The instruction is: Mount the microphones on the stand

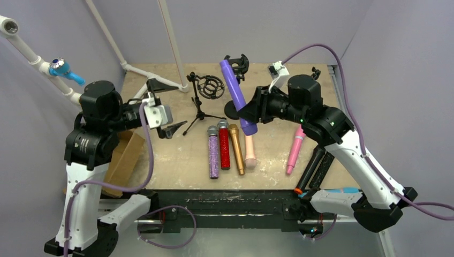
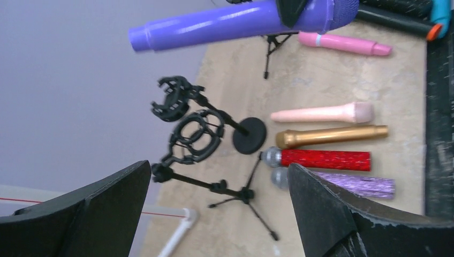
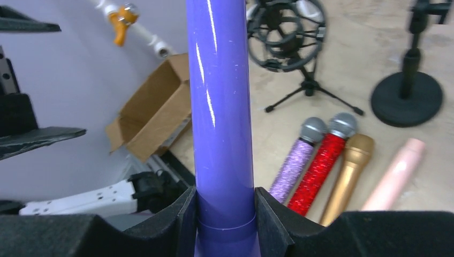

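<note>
Nearest, flat on table [image 1: 267,166], row of four: glitter-purple mic [image 1: 213,155], red mic [image 1: 224,149], gold mic [image 1: 236,151], peach mic [image 1: 250,151]; pink mic [image 1: 295,150] apart to right. Above them, right gripper [image 1: 252,110] pinching purple microphone [image 1: 234,91] toward head end, held aloft, tilted, tail toward clip [image 1: 238,64] of round-base stand [image 1: 233,111]. Left gripper [image 1: 174,107] spread wide, empty, beside tripod stand [image 1: 201,110]. Likely step: bringing first mic to stand, none mounted. Next: hand purple microphone over to left gripper

Right tool [image 3: 225,211] clamps purple microphone [image 3: 219,96]; four loose microphones [image 3: 321,166] lie near round-base stand [image 3: 408,99].
</note>
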